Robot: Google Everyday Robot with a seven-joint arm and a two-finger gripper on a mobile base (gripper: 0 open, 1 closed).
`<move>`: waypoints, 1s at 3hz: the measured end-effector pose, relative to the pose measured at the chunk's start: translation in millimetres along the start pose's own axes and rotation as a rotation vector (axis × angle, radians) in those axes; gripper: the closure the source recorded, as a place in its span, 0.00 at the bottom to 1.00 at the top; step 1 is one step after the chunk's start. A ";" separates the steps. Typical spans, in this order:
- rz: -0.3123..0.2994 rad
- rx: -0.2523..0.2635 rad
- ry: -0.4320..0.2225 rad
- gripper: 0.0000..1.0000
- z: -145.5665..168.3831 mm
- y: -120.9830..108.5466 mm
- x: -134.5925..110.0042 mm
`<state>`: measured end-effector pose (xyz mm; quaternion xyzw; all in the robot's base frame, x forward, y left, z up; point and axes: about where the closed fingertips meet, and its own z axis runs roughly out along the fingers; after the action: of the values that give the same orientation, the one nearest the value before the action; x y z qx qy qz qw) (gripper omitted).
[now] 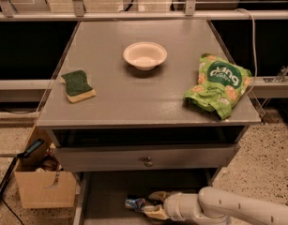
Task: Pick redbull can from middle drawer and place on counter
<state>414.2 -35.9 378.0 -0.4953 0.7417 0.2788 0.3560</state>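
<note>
Redbull can [135,203] is lying on its side on the middle drawer [106,197] floor, well below the worktop [134,95]. The claw [152,205] is reaching in from the right, tips shut either side of the can's end, pinching. We're looking at the grasp step, I'd say. Next it's needing a lift clearing the knobbed drawer front [181,157].
</note>
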 end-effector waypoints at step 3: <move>-0.128 -0.012 -0.063 1.00 -58.7 25.0 -57.8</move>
<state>390.8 -41.1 460.7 -0.5347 0.6953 0.2753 0.3935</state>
